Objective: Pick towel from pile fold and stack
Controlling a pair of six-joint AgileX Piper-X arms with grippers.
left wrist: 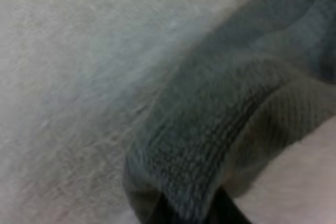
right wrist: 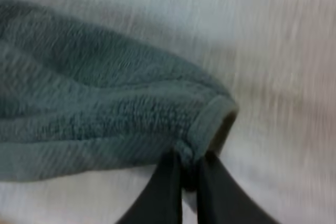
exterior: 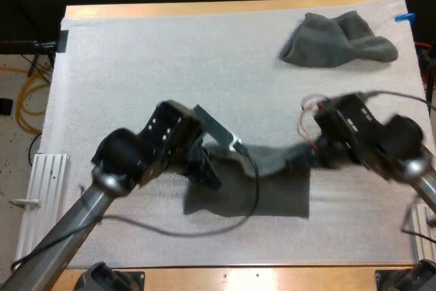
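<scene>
Left gripper [left wrist: 190,209] has its fingers clamped on a thick rolled edge of the dark grey-green towel [exterior: 269,185], and right gripper [right wrist: 189,174] pinches a fuzzy corner. The towel is stretched between them, lower half hanging over the white mat [exterior: 170,66] near the front. A crumpled towel [exterior: 337,40] sits at the far right, well apart.

The mat [exterior: 170,66] lies on the table [exterior: 204,9] and covers it nearly to every edge. The near towel [exterior: 252,192] hangs over the mat towards its front edge, about midway between the left and right edges. The left gripper [exterior: 211,165] is at its far left corner and the right gripper [exterior: 303,158] at its far right corner, each clamped on the far edge, which runs between them. The far towel [exterior: 337,40] lies by the mat's far right corner, well apart from the near towel and behind the right gripper.
</scene>
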